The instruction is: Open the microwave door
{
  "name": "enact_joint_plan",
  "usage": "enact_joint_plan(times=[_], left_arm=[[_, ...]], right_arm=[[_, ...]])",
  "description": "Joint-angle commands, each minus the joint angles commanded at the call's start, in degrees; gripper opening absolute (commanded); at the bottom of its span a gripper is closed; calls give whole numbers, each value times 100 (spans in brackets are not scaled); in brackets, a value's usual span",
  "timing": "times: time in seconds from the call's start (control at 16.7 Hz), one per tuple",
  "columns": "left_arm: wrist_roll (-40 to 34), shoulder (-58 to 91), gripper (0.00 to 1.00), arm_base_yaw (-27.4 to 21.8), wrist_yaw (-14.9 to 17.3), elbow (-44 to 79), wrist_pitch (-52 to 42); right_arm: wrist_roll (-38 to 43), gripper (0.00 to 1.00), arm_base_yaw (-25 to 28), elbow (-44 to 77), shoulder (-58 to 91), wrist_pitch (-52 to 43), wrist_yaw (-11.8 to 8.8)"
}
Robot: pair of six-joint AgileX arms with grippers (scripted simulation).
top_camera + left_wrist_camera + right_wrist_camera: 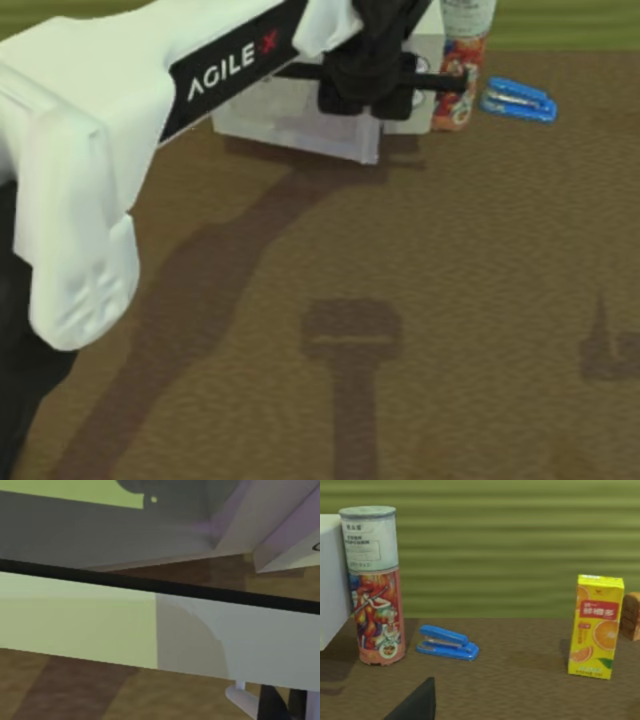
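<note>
A rendered tabletop test scene is shown, not a lived-in room. A brown table (480, 300) is backed by a plain green ribbed wall (520, 545), and unrelated goods are set out: a microwave (300, 115), a popcorn can (374, 585), a stapler (447, 642), a juice carton (596, 626).

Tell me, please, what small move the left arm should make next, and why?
Probably keep pulling the door outward in an arc. The left gripper is at the front of the microwave, and the door looks only partly swung out. The right arm is out of sight.
</note>
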Motion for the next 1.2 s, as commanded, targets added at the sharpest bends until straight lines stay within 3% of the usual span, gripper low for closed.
enact_joint_plan(times=[0.3,1.2], left_arm=[[329,-419,0,46,168,-756,388],[332,-423,0,47,170,-763,392]], right_arm=[[0,100,0,0,0,0,0],[0,100,0,0,0,0,0]])
